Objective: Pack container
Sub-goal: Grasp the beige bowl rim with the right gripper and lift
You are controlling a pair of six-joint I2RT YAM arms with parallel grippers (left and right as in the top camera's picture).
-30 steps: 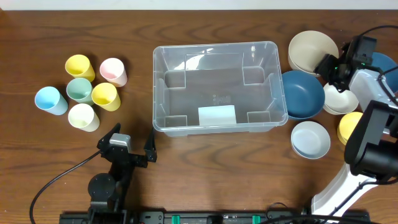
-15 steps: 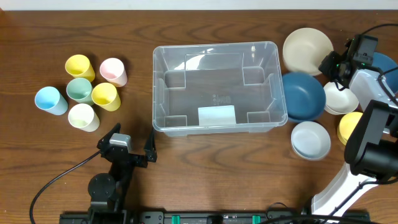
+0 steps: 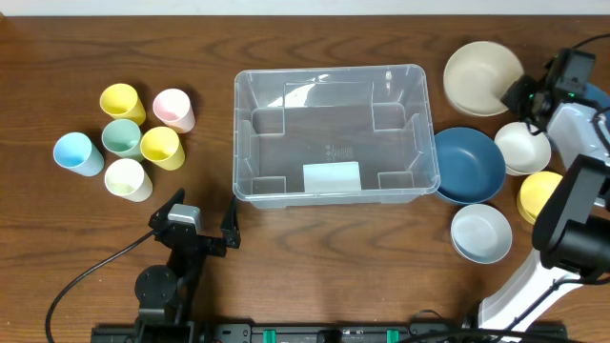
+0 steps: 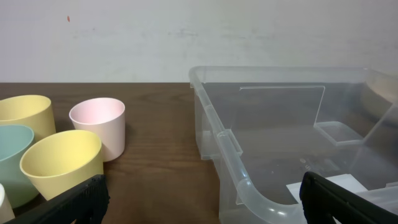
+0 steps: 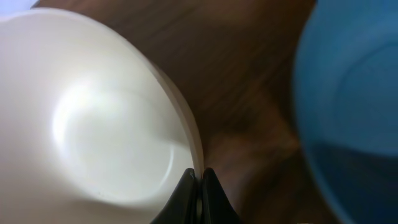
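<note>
The clear plastic container point(image 3: 329, 72) stands empty mid-table, a pale label on its floor. From the left wrist view its near corner point(image 4: 249, 186) lies just ahead. My left gripper point(image 3: 207, 198) is open in front of the container's front left corner, with nothing between its fingers point(image 4: 68, 202). At the back right, my right gripper point(image 3: 522, 92) is shut on the rim of a cream bowl point(image 3: 481, 76). The right wrist view shows the jaws point(image 5: 199, 180) pinching that bowl point(image 5: 93, 118) by its thin edge.
A dark blue bowl point(image 3: 467, 164) sits against the container's right wall. White point(image 3: 522, 148), yellow point(image 3: 538, 195) and pale blue point(image 3: 478, 233) bowls lie near the right edge. Several pastel cups point(image 3: 122, 136) cluster at the left, a pink one point(image 4: 96, 124) nearest the container.
My right gripper's jaws have closed on the cream bowl's rim, and the bowl has shifted slightly. The dark blue bowl has slid toward the front. The left arm has not moved.
</note>
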